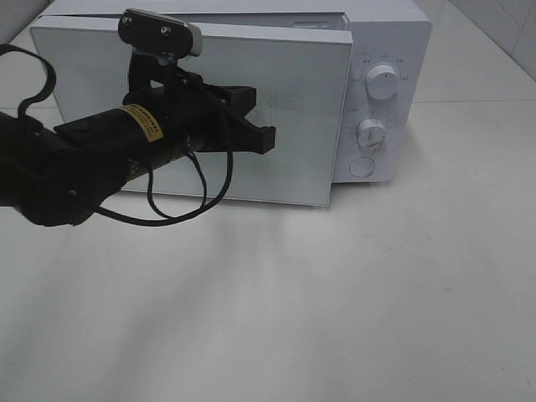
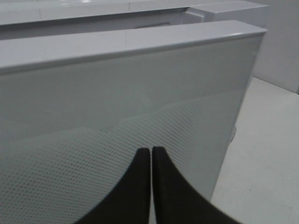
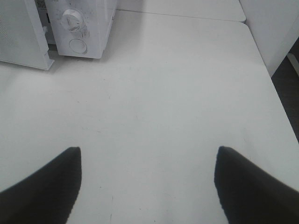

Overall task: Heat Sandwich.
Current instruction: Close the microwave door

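The plain white table (image 1: 335,293) lies nearest. Over it hangs the black right gripper (image 3: 149,149), its jaws wide apart and holding nothing. Further in, the black left gripper (image 1: 268,138) (image 2: 151,150) has its jaws pressed together, with the tips close in front of the pale dotted glass door (image 1: 293,100) (image 2: 140,93). Whether they touch it cannot be told. The door stands slightly ajar on the white boxy microwave oven (image 1: 394,50). Two round white dials (image 1: 383,83) and a round button (image 1: 362,167) sit on its panel. Where the sandwich is cannot be told from these views.
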`<state>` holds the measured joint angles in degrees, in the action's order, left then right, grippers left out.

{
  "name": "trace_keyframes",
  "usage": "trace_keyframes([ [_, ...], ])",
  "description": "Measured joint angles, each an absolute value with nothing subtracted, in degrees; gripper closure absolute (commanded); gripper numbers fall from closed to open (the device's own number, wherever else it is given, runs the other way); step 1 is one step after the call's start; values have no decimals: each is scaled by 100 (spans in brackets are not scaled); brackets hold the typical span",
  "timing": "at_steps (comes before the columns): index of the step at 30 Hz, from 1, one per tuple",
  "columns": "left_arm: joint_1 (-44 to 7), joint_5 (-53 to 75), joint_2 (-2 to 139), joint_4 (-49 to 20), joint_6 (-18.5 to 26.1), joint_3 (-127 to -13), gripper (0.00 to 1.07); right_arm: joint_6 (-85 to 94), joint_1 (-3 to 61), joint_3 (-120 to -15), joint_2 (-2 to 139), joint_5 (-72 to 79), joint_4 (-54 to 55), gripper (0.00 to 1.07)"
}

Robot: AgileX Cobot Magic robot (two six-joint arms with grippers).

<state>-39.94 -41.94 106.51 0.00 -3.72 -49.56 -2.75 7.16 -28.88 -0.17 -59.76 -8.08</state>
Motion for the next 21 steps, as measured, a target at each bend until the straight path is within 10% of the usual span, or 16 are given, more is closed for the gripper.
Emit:
trace_keyframes([
  [21, -4079, -3358, 11465, 74, -424, -6509, 106, -275, 716, -2888, -17, -5976, -808, 31],
])
